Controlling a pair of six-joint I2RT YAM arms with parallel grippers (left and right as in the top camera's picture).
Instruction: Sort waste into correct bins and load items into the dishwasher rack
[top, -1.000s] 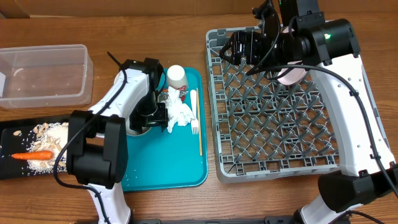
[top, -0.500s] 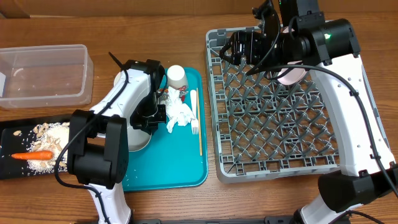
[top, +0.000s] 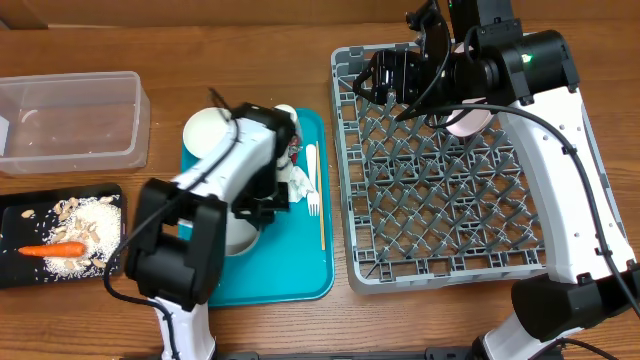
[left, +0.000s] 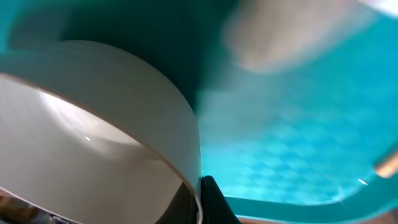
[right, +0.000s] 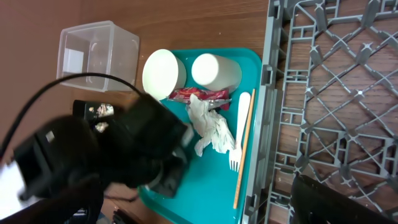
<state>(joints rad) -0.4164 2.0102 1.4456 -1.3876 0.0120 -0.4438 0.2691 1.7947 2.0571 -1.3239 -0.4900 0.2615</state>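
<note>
Left pincer (left: 200, 198) was clamped on the white bowl (left: 93, 137) rim, over the teal tray (top: 290, 270).
Dishwasher rack (top: 450, 190) lay to its right, just past the tray edge, so the left arm was nearer. Right pincer (top: 375, 78) hung wide open over the rack's far corner.

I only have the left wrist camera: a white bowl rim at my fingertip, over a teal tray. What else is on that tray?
Observer: A second bowl, a cup, a crumpled napkin, a red wrapper, a fork and a wooden stick.
Operator: Is the rack free for this bowl?
Observer: Mostly. Only a pink plate shows in it, at the far side, partly hidden under the right arm.
</note>
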